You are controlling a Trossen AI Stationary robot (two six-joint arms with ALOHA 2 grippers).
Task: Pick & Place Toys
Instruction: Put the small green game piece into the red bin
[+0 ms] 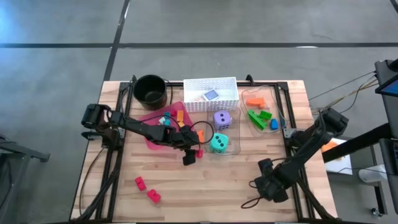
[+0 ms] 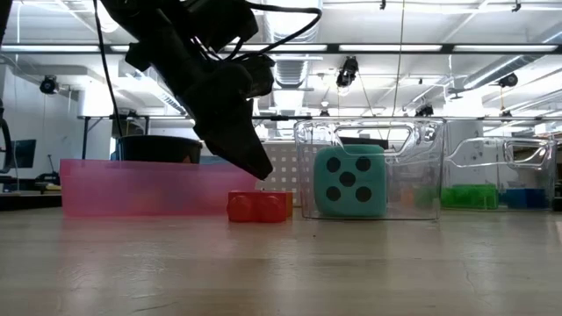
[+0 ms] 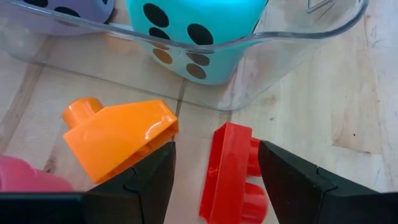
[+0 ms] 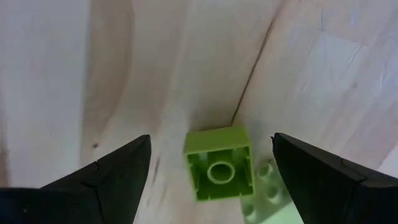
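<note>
**A:** Start with your high view. How much is sorted?
**B:** A fair part. You have the teal die [image 1: 218, 143] and purple die [image 1: 222, 119] in the clear bin [image 1: 233, 151] at centre, green, orange and blue bricks in the second clear bin [image 1: 278, 106] toward two o'clock, a card in the white basket [image 1: 210, 84] at twelve, and a few pieces on the pink tray [image 1: 151, 142]. Left on bare wood: two red bricks [image 1: 147, 190] at seven o'clock and a red brick [image 1: 199, 153] under your left gripper [image 1: 188, 158], just beside the dice bin.

**A:** And the low view?
**B:** It shows what the top-down cannot: that red brick [image 2: 257, 206] sits flat on the table, the left arm's tip just above it, not lifting it.

**A:** Left wrist?
**B:** Your fingers [image 3: 140, 183] stand wide, one on each side of the red brick [image 3: 229, 174], gripping nothing. An orange brick [image 3: 118, 138] lies just beside, at ten o'clock from the red one; mind it when you close.

**A:** Right wrist?
**B:** Only this view reveals a light green brick [image 4: 219, 163] between your right gripper's [image 4: 211, 180] wide-spread fingers, empty too. From above, that gripper [image 1: 268, 185] sits at five o'clock and hides the brick entirely.
</note>
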